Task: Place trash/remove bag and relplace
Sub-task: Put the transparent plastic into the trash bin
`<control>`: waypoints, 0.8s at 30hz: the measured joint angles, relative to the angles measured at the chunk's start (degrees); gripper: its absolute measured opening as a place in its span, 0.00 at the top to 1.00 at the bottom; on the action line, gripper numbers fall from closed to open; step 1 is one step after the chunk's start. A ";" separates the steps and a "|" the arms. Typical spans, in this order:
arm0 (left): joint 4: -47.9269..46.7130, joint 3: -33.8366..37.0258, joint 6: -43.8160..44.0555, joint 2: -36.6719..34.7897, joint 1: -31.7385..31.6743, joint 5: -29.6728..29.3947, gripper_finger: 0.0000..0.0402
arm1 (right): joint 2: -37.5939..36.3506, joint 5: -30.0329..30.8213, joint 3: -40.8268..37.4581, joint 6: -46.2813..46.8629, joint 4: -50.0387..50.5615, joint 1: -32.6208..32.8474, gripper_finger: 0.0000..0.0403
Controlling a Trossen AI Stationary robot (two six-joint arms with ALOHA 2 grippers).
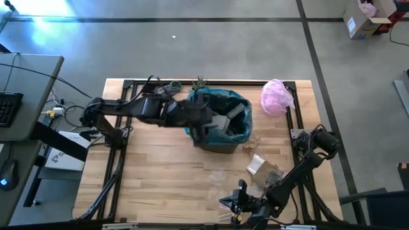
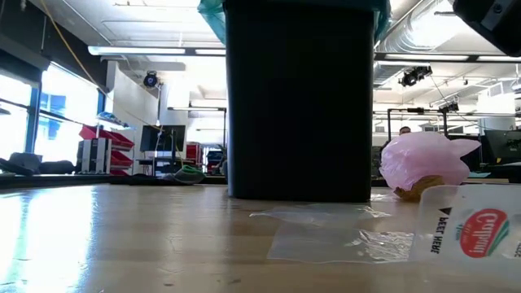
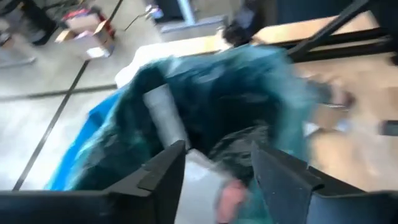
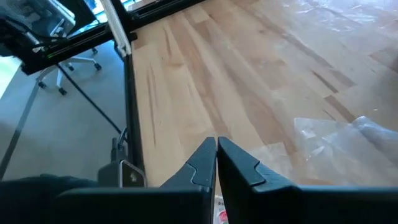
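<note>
the left gripper (image 3: 214, 177) is seen from its own wrist with fingers (image 3: 163, 174) spread apart and nothing between them, poised over the mouth of the bag (image 3: 211, 106). the bag, teal, translucent and wrinkled, is draped over a dark bin (image 2: 299, 102) near the table's far edge. from above, pale trash (image 1: 231, 120) is shown lying inside the liner, which the low view hides behind the bin's wall. the right gripper (image 4: 216, 163) is pressed fully closed, empty, by the near table (image 1: 160, 172) edge. a wrapper (image 2: 476, 232) with a red logo and the letters "best" is made out only in the low view, beside a pink bag (image 2: 423, 163).
</note>
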State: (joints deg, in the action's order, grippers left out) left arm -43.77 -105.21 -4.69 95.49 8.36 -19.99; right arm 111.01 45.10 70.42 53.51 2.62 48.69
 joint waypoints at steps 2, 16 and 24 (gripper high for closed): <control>-0.28 0.00 0.00 -0.62 2.66 0.02 0.53 | -0.01 -0.81 0.02 -0.41 0.43 0.33 1.00; -2.16 5.92 7.17 -0.27 24.42 -1.27 0.50 | -0.01 -3.71 0.02 3.08 10.50 0.55 0.54; 10.59 22.39 17.12 -0.20 30.01 -8.43 0.50 | -0.01 -2.80 0.02 7.88 21.53 -2.90 0.43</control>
State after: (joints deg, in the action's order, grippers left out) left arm -33.18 -82.82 12.43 95.29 38.37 -28.42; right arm 111.00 42.31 70.43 61.39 24.15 45.79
